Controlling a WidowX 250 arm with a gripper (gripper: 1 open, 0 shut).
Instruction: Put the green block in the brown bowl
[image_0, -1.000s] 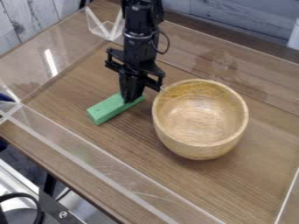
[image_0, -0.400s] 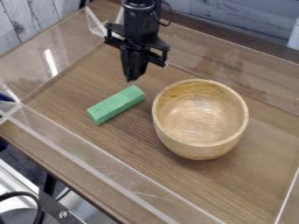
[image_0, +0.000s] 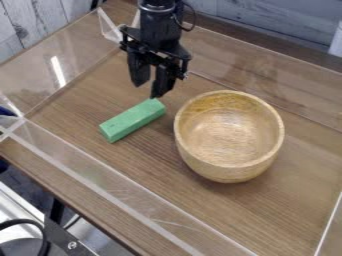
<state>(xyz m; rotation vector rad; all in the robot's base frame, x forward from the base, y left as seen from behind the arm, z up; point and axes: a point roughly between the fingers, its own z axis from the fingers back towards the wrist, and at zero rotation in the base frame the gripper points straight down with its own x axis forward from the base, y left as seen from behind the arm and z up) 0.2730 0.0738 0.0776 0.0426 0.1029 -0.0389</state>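
The green block (image_0: 132, 119) lies flat on the wooden table, slanting from lower left to upper right, just left of the brown bowl (image_0: 229, 134). The bowl is round, light wood, and nothing is inside it. My black gripper (image_0: 151, 84) hangs pointing down above the block's upper right end, clear of it. Its two fingers stand apart with nothing between them.
Clear acrylic walls (image_0: 54, 140) fence the wooden table surface (image_0: 254, 75) on the left, front and back. A metal frame corner and cables (image_0: 27, 235) sit outside the wall at the bottom left.
The gripper rose off the block's right end, then spread its fingers from shut to open. The block and bowl stayed where they were.
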